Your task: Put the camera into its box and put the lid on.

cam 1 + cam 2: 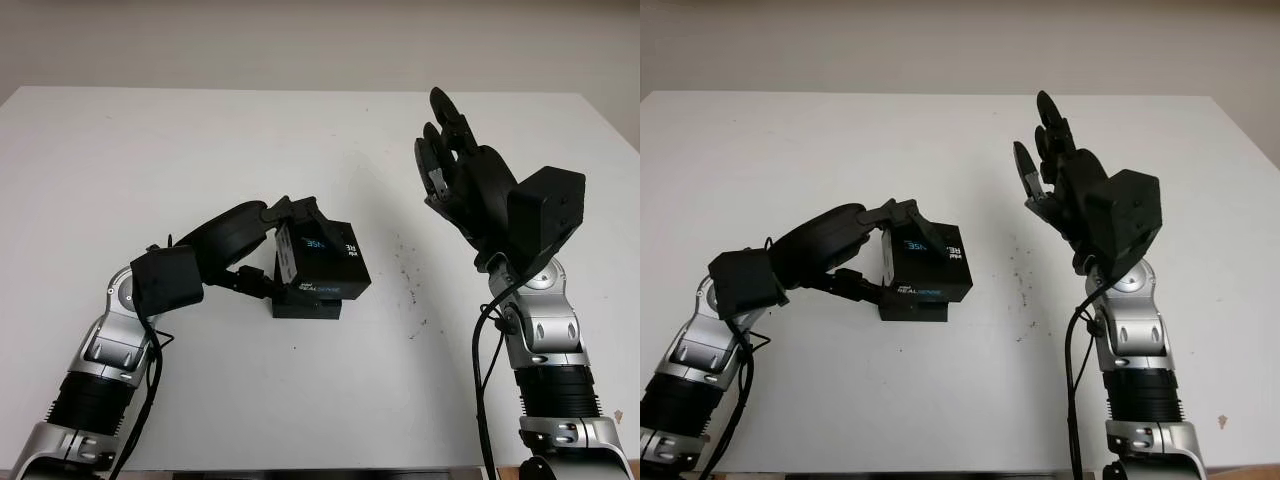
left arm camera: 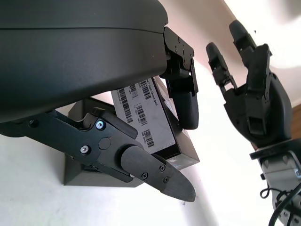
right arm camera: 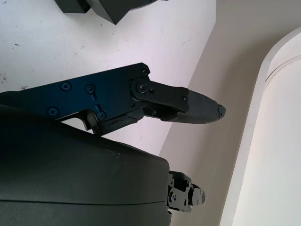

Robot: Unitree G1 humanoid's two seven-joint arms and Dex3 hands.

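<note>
The black box lid [image 1: 325, 262], printed with blue and white lettering, sits tilted over the black box base [image 1: 305, 306] near the table's middle. My left hand [image 1: 283, 250] is shut on the lid's left end, fingers over its top edge and thumb below. The left wrist view shows the lid's barcode label [image 2: 146, 117] between my fingers [image 2: 186, 106], with the base [image 2: 94, 176] underneath. The lid hides the inside of the base. My right hand [image 1: 450, 150] is open, raised above the table to the right of the box and apart from it.
The white table [image 1: 180, 150] has bare room all around the box. A few dark specks [image 1: 408, 272] mark the surface between the box and my right arm. A pale wall stands behind the table's far edge.
</note>
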